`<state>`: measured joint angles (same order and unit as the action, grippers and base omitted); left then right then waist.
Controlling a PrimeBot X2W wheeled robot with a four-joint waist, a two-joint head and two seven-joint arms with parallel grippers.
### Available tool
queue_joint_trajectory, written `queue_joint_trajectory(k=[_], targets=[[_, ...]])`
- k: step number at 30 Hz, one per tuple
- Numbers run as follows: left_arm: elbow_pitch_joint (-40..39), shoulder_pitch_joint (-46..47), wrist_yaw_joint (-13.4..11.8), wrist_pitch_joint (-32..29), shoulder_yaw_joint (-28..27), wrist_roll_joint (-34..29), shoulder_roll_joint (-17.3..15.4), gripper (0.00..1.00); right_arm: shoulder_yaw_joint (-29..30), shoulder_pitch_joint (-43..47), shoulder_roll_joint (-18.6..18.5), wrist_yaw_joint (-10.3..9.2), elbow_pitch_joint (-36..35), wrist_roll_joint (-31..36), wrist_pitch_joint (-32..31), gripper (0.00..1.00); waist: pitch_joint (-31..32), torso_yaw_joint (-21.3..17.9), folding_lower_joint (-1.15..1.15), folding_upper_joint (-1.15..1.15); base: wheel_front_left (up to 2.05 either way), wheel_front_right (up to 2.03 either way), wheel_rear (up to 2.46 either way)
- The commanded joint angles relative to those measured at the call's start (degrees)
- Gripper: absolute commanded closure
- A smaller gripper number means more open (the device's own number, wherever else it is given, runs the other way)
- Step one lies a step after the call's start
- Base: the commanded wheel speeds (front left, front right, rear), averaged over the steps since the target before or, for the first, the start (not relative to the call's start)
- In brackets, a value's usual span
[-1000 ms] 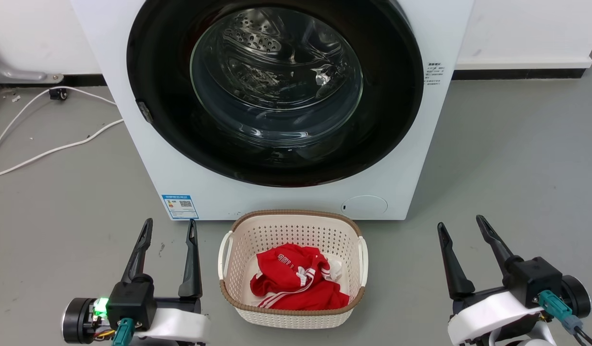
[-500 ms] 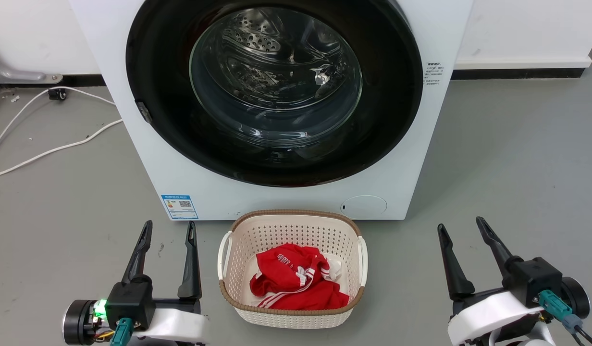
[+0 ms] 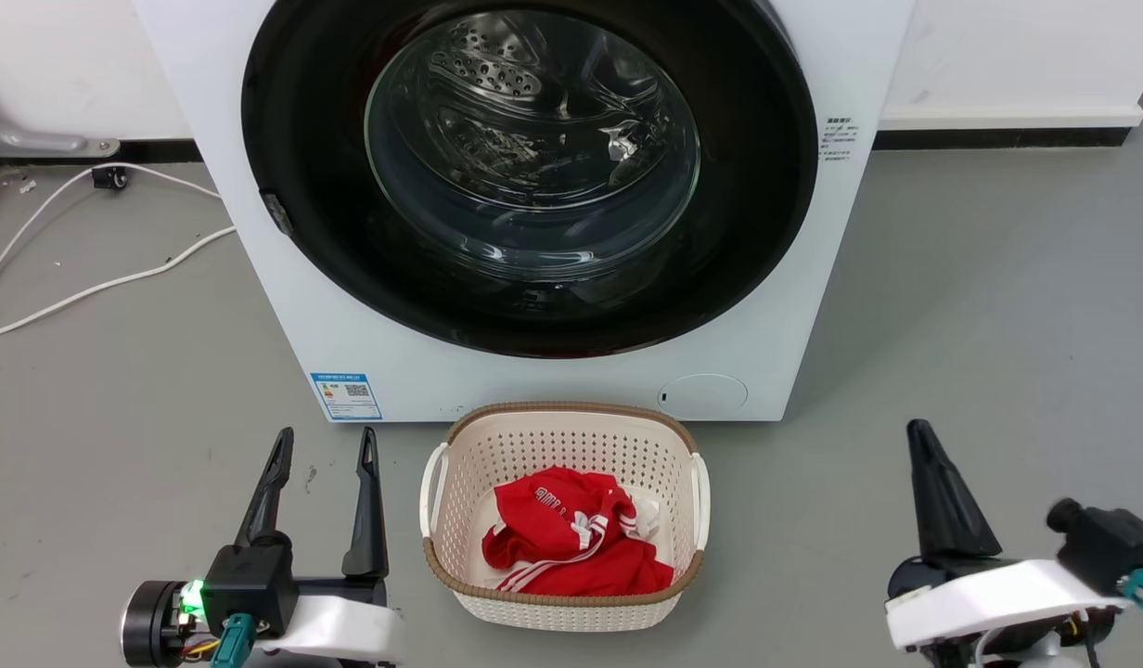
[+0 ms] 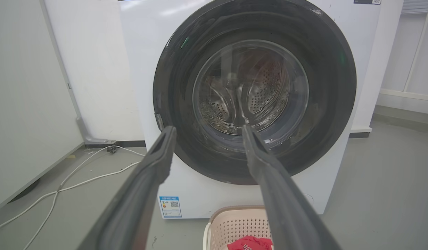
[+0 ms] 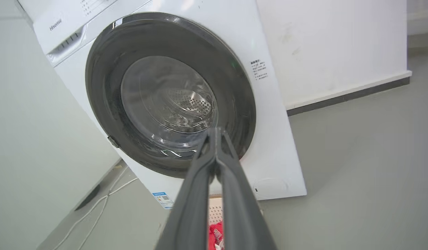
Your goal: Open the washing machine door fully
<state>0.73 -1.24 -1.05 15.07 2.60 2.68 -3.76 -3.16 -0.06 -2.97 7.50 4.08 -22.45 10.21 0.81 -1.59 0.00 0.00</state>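
The washing machine door (image 3: pixel 302 139) is a wide glossy black disc with a clear glass bowl at its centre. It lies flat against the front of the white machine (image 3: pixel 256 306), with a small grey catch (image 3: pixel 276 213) on its left edge. The door also faces me in the left wrist view (image 4: pixel 332 86) and in the right wrist view (image 5: pixel 103 86). My left gripper (image 3: pixel 326 443) hovers low over the floor at the lower left, open and empty (image 4: pixel 208 128). Low at the right, my right gripper (image 3: pixel 919 431) has its fingers pressed together on nothing (image 5: pixel 216 130). Both are well short of the door.
A cream laundry basket (image 3: pixel 571 413) holding a red garment (image 3: pixel 571 538) stands on the grey floor right in front of the machine, between my grippers. White cables (image 3: pixel 98 288) trail across the floor at the left. A white wall runs behind the machine.
My right gripper has shut and its wrist has rolled, so its two fingers now read as one dark cone. The left gripper and the door have not moved.
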Motion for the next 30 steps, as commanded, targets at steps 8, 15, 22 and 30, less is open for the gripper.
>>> queue_joint_trajectory(k=[8, 15, 22, 30], targets=[[0.0, 0.4, 0.1, 0.1, -0.4, -0.4, 0.2, 0.0, 2.2, -5.0, 0.2, -0.02, 4.2, -30.5, 2.5, 1.0, -0.6, -0.1, 0.0, 0.0, 0.0, 0.0, 0.0], [-0.7, 2.6, 0.3, 0.1, -0.7, -0.4, 0.4, 0.0, 9.2, -18.1, -0.3, -0.01, 9.6, -51.8, -2.5, 1.0, -4.0, -0.1, 0.0, 0.0, 0.0, 0.0, 0.0], [-1.8, 7.4, 0.5, 0.1, -0.1, -0.5, 0.7, 0.0, 13.3, -39.5, -7.2, -0.01, 21.2, -54.7, -11.0, 1.0, -10.9, 1.5, 0.0, 0.0, 0.0, 0.0, 0.0], [-2.6, 11.0, 0.7, 0.1, 0.1, -0.5, 0.8, 0.0, 10.2, -58.5, -12.5, -0.01, 33.0, -50.7, -22.1, 1.0, -16.3, 2.1, 0.0, 0.0, 0.0, 0.0, 0.0]])
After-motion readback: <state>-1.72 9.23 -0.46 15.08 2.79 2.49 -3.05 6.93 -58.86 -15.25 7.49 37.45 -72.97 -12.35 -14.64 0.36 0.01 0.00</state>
